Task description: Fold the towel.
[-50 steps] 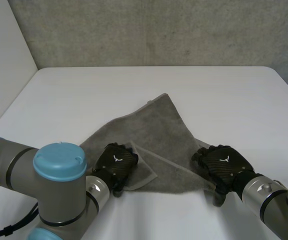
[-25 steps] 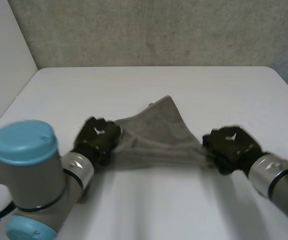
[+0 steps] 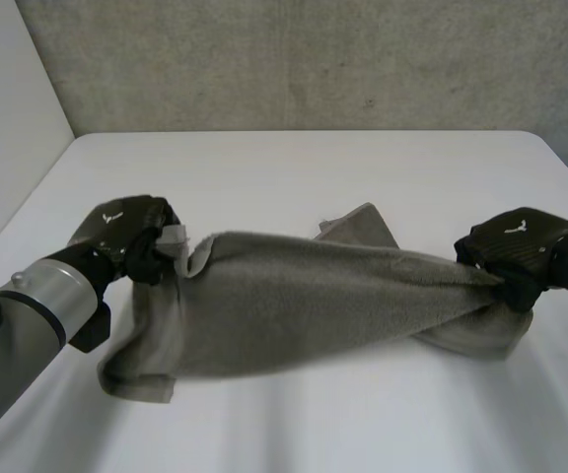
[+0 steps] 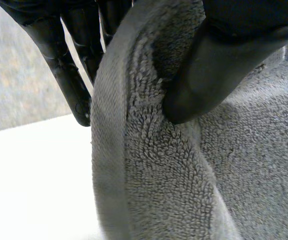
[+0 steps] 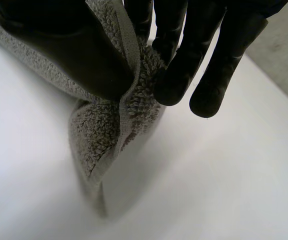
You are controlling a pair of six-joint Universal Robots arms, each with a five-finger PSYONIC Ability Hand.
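Note:
A grey towel (image 3: 294, 305) hangs stretched between my two hands above the white table (image 3: 294, 168). My left hand (image 3: 126, 232) pinches one end of it, at a hemmed corner. In the left wrist view the thumb (image 4: 219, 65) presses the towel (image 4: 184, 175) against the fingers (image 4: 59, 65). My right hand (image 3: 516, 251) grips the other end. Seen from the right wrist, its thumb (image 5: 79, 55) and fingers (image 5: 184, 55) clamp a bunched corner of the towel (image 5: 114, 125). The towel's lower folds sag onto the table under both hands, and one corner (image 3: 358, 219) lies behind the stretched edge.
A grey wall (image 3: 314, 59) runs behind the table's far edge, and a white wall (image 3: 8, 118) stands at the far left. Bare tabletop lies beyond the towel and in front of it.
Both hands have closed on the towel's near corners, lifted them and pulled apart sideways. The towel has gone from lying flat to hanging stretched between them.

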